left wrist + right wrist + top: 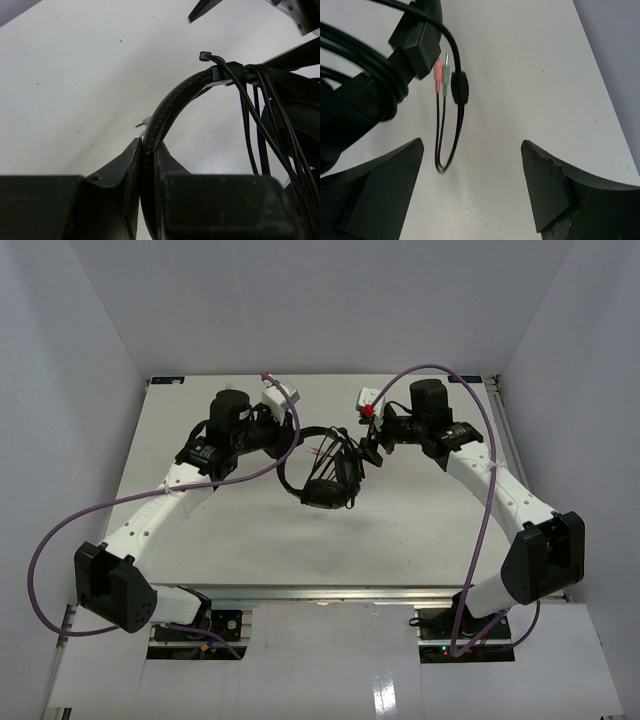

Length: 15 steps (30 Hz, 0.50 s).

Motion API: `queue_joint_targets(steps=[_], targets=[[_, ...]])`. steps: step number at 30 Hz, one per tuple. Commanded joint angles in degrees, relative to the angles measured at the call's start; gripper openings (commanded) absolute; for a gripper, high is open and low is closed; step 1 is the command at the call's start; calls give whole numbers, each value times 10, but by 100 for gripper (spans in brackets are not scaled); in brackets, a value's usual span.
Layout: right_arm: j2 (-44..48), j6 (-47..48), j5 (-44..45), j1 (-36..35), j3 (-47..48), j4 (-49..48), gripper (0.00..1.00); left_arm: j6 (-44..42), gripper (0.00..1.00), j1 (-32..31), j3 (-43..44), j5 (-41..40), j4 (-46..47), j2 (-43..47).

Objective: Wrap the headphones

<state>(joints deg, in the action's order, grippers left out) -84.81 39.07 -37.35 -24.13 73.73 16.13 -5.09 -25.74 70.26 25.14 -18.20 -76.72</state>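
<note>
The black headphones [325,475] hang above the table's middle, held up between the arms. My left gripper [148,145] is shut on the padded headband [170,107], which arcs up out of the jaws. The thin black cable [260,115] is wound in several turns around the band near the ear cup [322,492]. My right gripper [472,145] is open and empty, just right of the headphones. The cable's pink and green plugs [442,76] and a short loose loop of cable [445,135] hang free in front of its left finger [385,175].
The white table [420,530] lies under the headphones, with grey walls on three sides. Purple robot cables [480,440] loop over both arms. A small white block with a red knob [368,405] is mounted on my right wrist.
</note>
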Motion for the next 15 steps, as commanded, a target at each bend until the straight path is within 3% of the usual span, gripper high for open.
queue_joint_targets(steps=[1, 9, 15], targets=[[47, 5, -8, 23, -27, -16, 88, -2, 0, 14, -4, -18, 19, 3], [83, 11, -9, 72, -63, -16, 90, 5, 0, 42, -5, -14, 44, -28], [121, -49, 3, 111, -91, -21, 92, 8, 0, 49, -44, -19, 102, -59]])
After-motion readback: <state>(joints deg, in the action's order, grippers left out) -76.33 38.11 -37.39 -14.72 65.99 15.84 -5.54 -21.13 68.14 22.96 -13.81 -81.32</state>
